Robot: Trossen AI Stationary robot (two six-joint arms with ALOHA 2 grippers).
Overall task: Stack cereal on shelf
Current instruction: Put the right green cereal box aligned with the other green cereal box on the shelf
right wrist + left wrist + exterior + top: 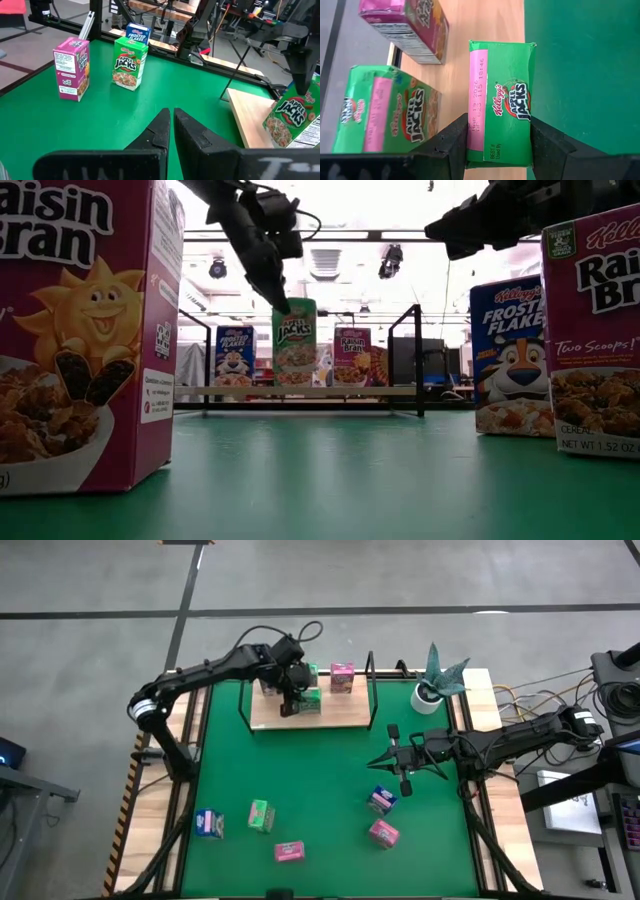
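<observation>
I hold green printed cardboard Apple Jacks box (501,102) clamped in left end effector (291,698), upper centre of frame, on light-wood shelf board (345,712). Right end effector (386,761) idle mid-right, fingers nearly closed, empty. Risk: release tips box onto neighbouring green box (385,112).

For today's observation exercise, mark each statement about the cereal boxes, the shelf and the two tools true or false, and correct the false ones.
1. The left tool grips a green box over the shelf. True.
2. The right tool holds a blue box. False: its fingers are together with nothing between them, above the green mat.
3. A pink box stands on the shelf. True.
4. All nine boxes are on the shelf. False: five still lie on the mat, including a blue box.
</observation>
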